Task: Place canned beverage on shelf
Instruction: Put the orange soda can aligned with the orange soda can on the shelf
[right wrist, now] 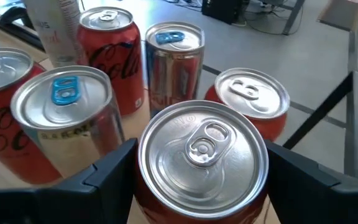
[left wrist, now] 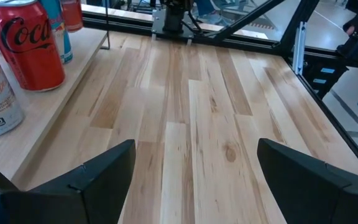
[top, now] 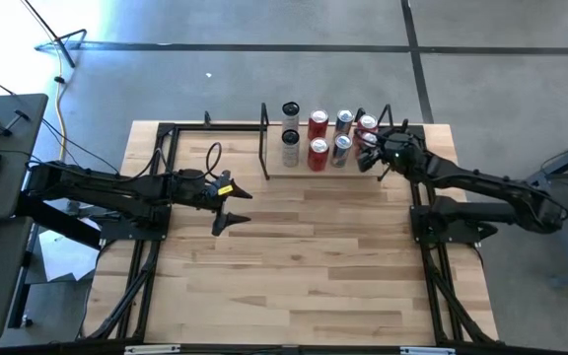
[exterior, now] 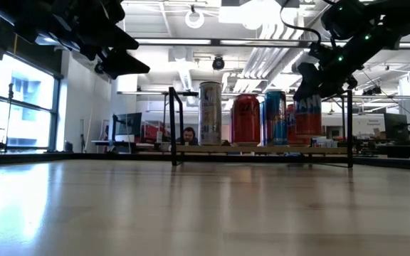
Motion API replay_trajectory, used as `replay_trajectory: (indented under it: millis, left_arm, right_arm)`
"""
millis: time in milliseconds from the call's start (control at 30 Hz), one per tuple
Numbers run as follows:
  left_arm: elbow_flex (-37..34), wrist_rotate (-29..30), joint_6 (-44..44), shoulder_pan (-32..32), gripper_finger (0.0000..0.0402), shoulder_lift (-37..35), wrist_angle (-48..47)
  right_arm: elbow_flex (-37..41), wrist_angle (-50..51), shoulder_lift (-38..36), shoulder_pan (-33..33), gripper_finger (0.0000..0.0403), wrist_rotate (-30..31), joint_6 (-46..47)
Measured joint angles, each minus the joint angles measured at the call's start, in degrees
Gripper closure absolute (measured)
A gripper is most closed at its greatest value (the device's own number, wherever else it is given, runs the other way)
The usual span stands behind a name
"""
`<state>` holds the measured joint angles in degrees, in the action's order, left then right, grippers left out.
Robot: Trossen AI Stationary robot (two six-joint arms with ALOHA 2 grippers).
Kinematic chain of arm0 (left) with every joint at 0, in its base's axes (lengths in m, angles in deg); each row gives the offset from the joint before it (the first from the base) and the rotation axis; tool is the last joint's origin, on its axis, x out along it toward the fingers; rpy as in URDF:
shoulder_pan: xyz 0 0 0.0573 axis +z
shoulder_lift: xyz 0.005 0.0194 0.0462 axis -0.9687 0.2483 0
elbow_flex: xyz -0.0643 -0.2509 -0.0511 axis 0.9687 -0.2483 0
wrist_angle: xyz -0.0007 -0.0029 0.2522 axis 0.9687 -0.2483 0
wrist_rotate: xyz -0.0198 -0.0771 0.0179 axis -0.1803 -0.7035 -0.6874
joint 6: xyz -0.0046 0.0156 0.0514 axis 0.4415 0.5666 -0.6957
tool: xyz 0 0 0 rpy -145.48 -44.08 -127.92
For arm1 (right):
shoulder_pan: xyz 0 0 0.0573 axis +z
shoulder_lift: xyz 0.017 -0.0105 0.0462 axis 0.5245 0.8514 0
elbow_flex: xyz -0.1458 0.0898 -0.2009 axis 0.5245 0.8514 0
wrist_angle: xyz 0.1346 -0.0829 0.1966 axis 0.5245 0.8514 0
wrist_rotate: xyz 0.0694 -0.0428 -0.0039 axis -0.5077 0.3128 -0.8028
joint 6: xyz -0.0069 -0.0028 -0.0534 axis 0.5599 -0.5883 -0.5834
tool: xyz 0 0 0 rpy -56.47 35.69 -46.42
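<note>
The shelf [top: 276,170] is a narrow light-wood board between black rods at the table's far middle. Several cans stand on it in two rows, red ones [top: 319,124] and silver ones [top: 291,138]. My right gripper [top: 370,153] is at the shelf's right end, shut on a red can [right wrist: 202,155] whose silver top faces the wrist camera. In the low view that can [exterior: 308,115] shows at the right end of the row. My left gripper [top: 233,204] is open and empty above the table, left of and nearer than the shelf. My right gripper pinches the red can's upper side wall [right wrist: 166,208] between its two fingers, one on each side. The fingers [right wrist: 114,174] come slanting down from the table's right side. The can stands upright; whether its base rests on the shelf board I cannot tell.
Other cans stand close around the held one: a red can [right wrist: 250,99] behind it and silver cans [right wrist: 64,118] beside it. The black shelf rods [exterior: 174,124] rise at the board's ends. The table's near half [top: 304,266] is bare wood. Black frame rails run along both table sides.
</note>
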<state>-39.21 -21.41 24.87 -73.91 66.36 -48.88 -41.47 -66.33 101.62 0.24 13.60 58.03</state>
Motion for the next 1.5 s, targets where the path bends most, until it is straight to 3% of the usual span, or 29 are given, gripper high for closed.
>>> replay_trajectory:
  millis: [633, 867, 1500]
  left_arm:
    - [0.00, 0.02, 0.11, 0.00, 0.0077, 0.00, -0.02]
    - [0.00, 0.02, 0.15, 0.00, 0.0077, 0.00, -0.04]
    - [0.00, 0.02, 0.20, 0.00, 0.0077, 0.00, -0.07]
  right_arm:
    - [0.11, -3.69, 3.33, 0.16, 0.0124, -0.75, -1.86]
    - [-0.18, -2.57, 3.56, -0.32, 0.0124, -7.75, -9.12]
    - [-0.81, -4.94, 7.73, -1.30, 0.0119, -5.24, -6.45]
